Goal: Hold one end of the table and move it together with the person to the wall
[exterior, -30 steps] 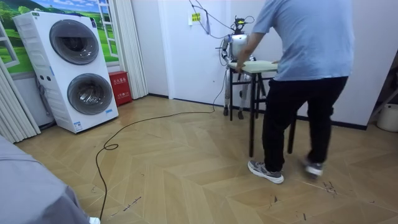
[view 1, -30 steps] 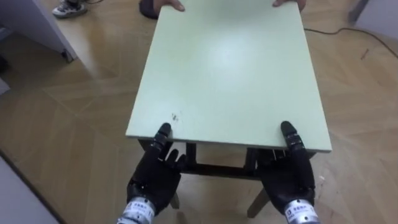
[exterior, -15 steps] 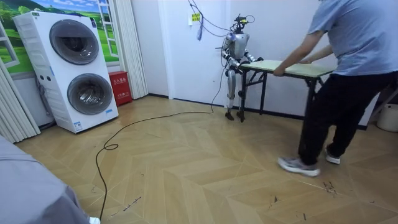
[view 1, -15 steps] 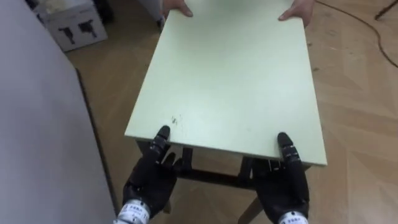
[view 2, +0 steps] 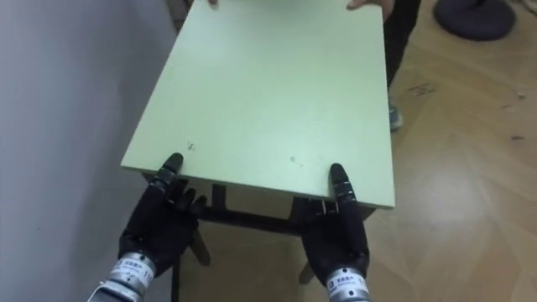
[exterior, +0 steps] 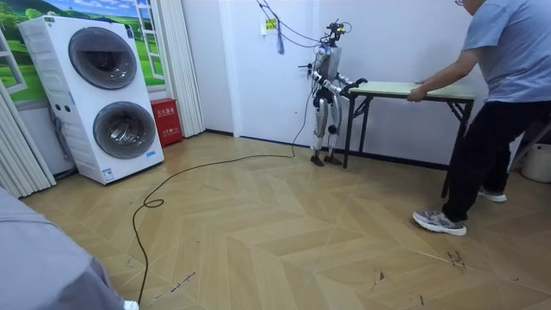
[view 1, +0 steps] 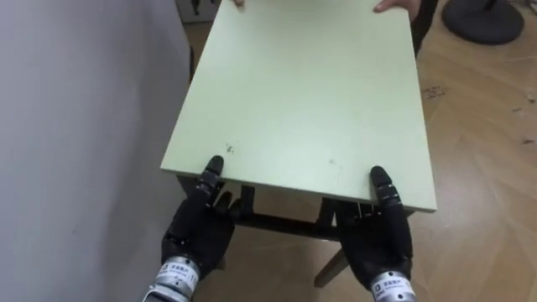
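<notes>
Item, my left hand (view 1: 197, 231): thumb laid on top of the table (view 1: 302, 92) at its near left corner, fingers under the edge, pinching the board; my right hand (view 1: 382, 239): the same pinch at the near right corner; table: pale green top, dark frame, straight before me; grey wall (view 1: 75, 126): just beside the table's left edge, hemming that side; wood floor (view 1: 487, 168): to the right; a person's hand (view 1: 393, 6): on the far edge; dark round base (view 1: 482, 17): on the floor beyond; stacked washing machines (exterior: 95, 95): well apart.
</notes>
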You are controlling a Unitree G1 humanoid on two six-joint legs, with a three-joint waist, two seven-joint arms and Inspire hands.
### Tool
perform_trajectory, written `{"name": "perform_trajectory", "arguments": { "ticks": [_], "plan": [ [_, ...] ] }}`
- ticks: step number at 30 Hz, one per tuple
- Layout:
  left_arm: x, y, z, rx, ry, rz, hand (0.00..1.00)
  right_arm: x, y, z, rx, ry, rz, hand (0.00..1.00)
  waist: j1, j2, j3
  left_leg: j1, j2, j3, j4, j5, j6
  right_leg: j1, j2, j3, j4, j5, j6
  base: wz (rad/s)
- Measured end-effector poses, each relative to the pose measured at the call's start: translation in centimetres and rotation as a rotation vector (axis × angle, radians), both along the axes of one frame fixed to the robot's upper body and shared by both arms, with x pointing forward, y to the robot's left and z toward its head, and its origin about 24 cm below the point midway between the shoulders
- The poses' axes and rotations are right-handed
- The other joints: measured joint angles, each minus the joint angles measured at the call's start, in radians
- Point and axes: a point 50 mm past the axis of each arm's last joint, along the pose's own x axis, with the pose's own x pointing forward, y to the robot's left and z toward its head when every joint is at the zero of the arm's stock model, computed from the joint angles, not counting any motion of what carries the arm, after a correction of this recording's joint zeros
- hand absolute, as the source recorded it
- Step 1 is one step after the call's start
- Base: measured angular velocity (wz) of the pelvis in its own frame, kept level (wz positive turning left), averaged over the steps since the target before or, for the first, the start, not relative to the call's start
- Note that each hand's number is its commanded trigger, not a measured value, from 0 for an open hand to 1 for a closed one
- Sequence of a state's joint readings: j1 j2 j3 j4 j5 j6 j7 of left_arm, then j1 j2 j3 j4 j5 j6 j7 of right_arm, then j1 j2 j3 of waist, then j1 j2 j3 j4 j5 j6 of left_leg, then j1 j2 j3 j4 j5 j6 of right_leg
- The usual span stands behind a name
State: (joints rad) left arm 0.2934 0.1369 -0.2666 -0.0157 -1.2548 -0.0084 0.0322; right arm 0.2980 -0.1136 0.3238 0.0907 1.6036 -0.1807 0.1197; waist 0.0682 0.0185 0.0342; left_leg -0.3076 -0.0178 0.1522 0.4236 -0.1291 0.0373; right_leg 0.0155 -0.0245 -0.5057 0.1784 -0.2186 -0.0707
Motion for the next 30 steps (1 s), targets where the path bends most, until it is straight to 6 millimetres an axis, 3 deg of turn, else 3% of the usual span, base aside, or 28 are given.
{"name": "perform_trajectory", "arguments": {
  "ticks": [1,2,3,5,8,11,13,14,22,30],
  "plan": [
    [-0.2,0.0,-0.1,0.0,0.007,0.002,1.0,-0.1,0.0,-0.1,-0.002,0.007,0.004,1.0,0.002,0.001,0.0001,0.0,0.023,-0.003,0.039,-0.031,-0.008,0.005,0.001,-0.008,0.013,-0.011,0.005,0.31],
    [-0.3,-0.1,-0.3,-0.002,0.019,0.001,1.0,-0.1,-0.3,-0.1,-0.011,0.011,0.009,1.0,0.013,0.01,-0.0003,-0.003,0.022,-0.023,0.046,-0.052,0.0,0.006,0.002,-0.015,0.038,-0.026,0.017,0.38],
    [-0.3,-0.1,-0.3,-0.004,0.021,0.0,1.0,0.0,-0.3,0.0,-0.014,0.009,0.007,1.0,0.013,0.009,-0.0008,0.0,0.01,-0.037,0.023,-0.054,0.031,0.001,0.001,-0.017,0.047,-0.032,0.024,0.38],
    [-0.4,-0.3,-0.3,-0.006,0.029,-0.002,1.0,0.0,-0.6,0.1,-0.028,0.003,0.009,1.0,0.01,0.01,-0.0023,0.005,-0.015,-0.052,-0.008,-0.04,0.062,-0.008,-0.011,-0.003,0.052,-0.036,0.036,0.33],
    [-0.5,-0.7,-0.4,-0.01,0.04,-0.012,1.0,0.1,-1.0,0.2,-0.048,-0.002,0.009,1.0,0.022,0.012,-0.0031,0.014,-0.031,-0.056,-0.032,-0.033,0.073,-0.045,-0.031,0.089,0.12,-0.047,0.056,0.14],
    [-1.0,-0.7,-0.8,-0.015,0.062,-0.004,1.0,0.0,-1.1,0.1,-0.065,0.005,0.018,1.0,0.025,0.014,-0.0021,0.048,-0.038,-0.08,-0.051,-0.033,0.074,-0.107,-0.055,0.163,0.24,-0.076,0.094,0.08],
    [-1.1,-0.8,-0.9,-0.019,0.069,-0.007,1.0,0.0,-1.2,0.1,-0.08,0.002,0.019,1.0,0.017,0.017,-0.0004,0.048,-0.053,-0.101,-0.052,-0.034,0.073,-0.168,-0.076,0.24,0.208,-0.069,0.095,0.31],
    [-1.3,-0.9,-1.1,-0.018,0.082,-0.01,1.0,-0.2,-1.3,0.0,-0.085,0.009,0.022,1.0,0.002,0.025,-0.0015,0.052,-0.061,-0.118,-0.054,-0.034,0.071,-0.189,-0.084,0.266,0.223,-0.044,0.07,0.48],
    [-2.2,-1.1,-1.8,-0.017,0.122,-0.028,1.0,-1.1,-1.5,-0.6,-0.097,0.043,0.02,1.0,-0.015,0.021,0.0,0.096,-0.064,-0.132,-0.097,-0.029,0.06,-0.116,-0.064,0.259,0.18,-0.039,0.065,0.15],
    [-2.3,-1.0,-1.8,0.014,0.123,-0.052,1.0,-1.1,-1.5,-0.9,-0.094,0.104,-0.009,1.0,-0.027,0.006,0.0008,0.095,-0.054,-0.138,-0.104,-0.027,0.063,-0.082,-0.042,0.259,0.096,0.008,0.072,0.0]
  ]
}}
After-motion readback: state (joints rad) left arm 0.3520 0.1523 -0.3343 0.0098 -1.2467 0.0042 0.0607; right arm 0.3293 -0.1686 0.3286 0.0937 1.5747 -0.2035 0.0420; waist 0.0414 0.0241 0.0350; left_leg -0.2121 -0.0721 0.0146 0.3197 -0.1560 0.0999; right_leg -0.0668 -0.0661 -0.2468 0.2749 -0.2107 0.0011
